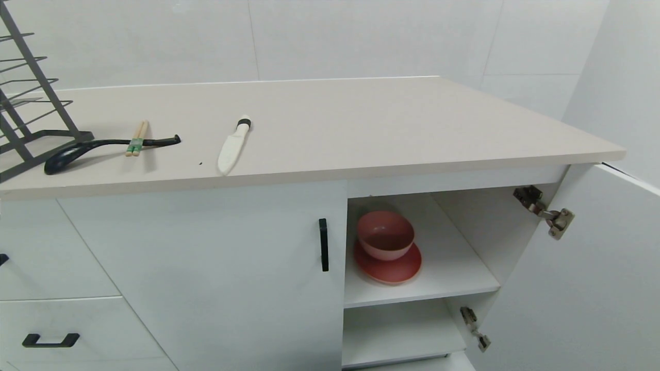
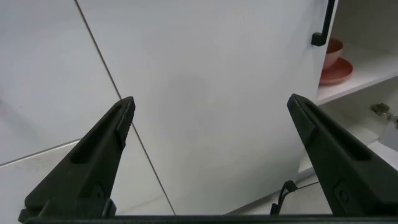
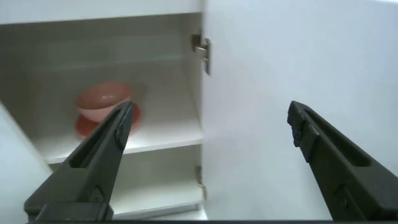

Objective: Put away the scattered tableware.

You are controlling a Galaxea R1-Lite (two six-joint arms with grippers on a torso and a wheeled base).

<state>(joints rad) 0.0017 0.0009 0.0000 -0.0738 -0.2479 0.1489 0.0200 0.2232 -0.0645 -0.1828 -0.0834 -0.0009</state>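
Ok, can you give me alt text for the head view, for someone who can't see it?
A pink bowl sits on a red plate on the upper shelf of an open cupboard, under a pale counter. On the counter's left lie a black ladle with chopsticks across its handle, and a cream knife, beside a wire rack.

No text, label, brand, number or sign can be read in any view. The nearest thing to a marking is the green band on the chopsticks (image 1: pixel 137 139) and the black band on the pale utensil (image 1: pixel 233 146) on the tabletop (image 1: pixel 361 118). Both bands are too small to tell whether they carry lettering.
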